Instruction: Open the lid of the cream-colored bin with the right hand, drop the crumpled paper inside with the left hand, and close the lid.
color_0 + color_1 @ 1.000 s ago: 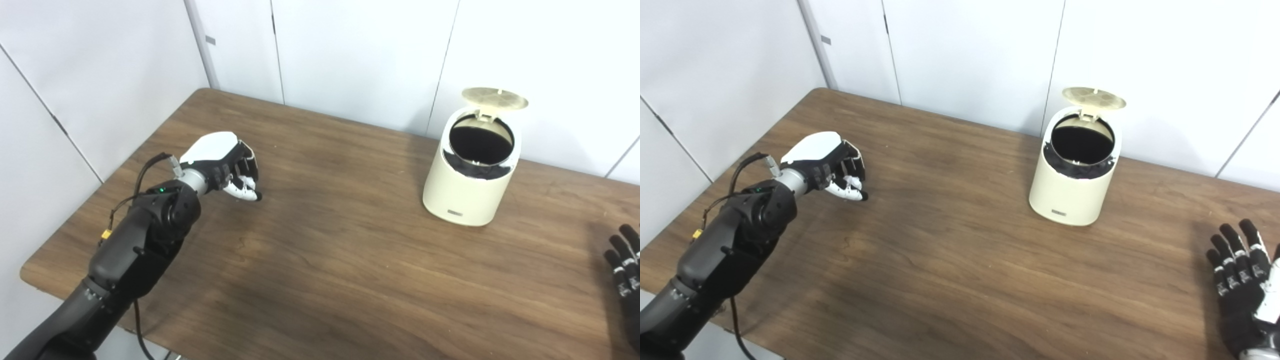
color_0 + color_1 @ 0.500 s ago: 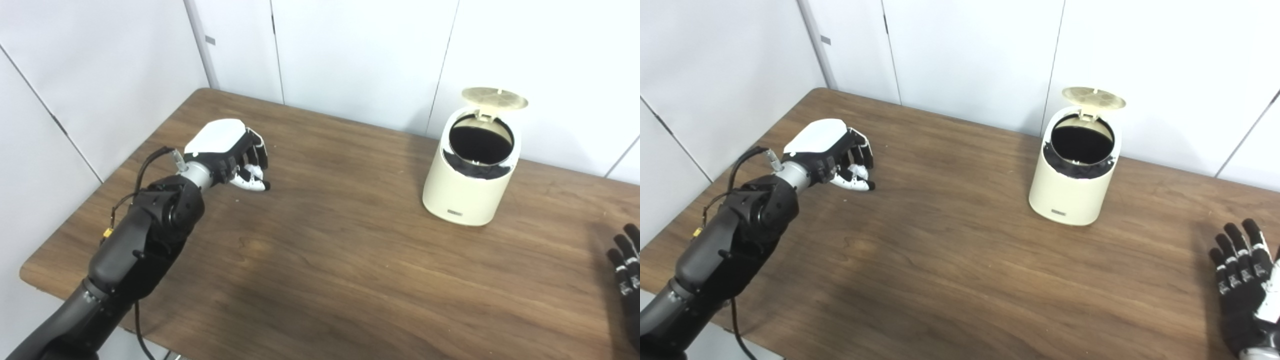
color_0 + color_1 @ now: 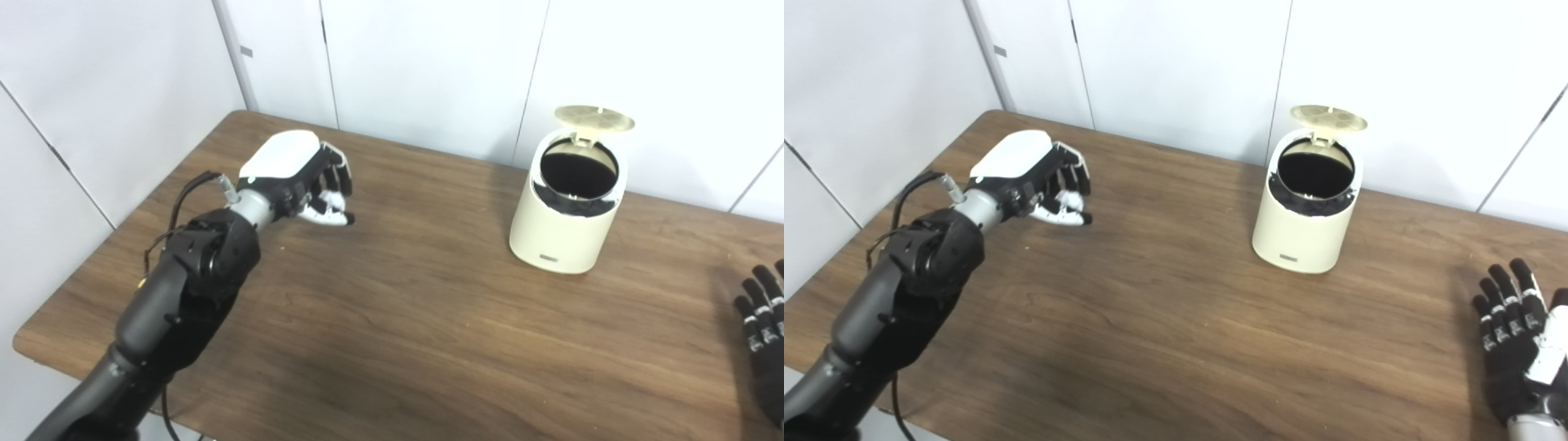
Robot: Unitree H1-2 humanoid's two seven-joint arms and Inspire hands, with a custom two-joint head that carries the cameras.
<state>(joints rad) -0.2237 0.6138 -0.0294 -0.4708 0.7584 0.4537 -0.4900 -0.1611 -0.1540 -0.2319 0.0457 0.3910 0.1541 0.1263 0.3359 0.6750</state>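
Note:
The cream-colored bin (image 3: 563, 229) stands at the back right of the table with its round lid (image 3: 594, 117) tipped up and its black-lined mouth (image 3: 1314, 174) showing. My left hand (image 3: 306, 180) hovers over the table's back left, well left of the bin. Its fingers are curled shut around a small white lump, the crumpled paper (image 3: 1067, 198), which is mostly hidden. At the bottom right edge my right hand (image 3: 1513, 343) hovers, open with fingers spread, holding nothing and far from the bin.
The brown wooden table (image 3: 429, 318) stretches between my two hands. White wall panels (image 3: 429, 67) close off the back and left, just behind the bin. The table's left corner (image 3: 24, 343) lies near my left forearm.
My left hand, still curled on the paper, has risen and moved right and away from me, toward the bin. The camera has shifted slightly. My right hand and the bin have stayed put.

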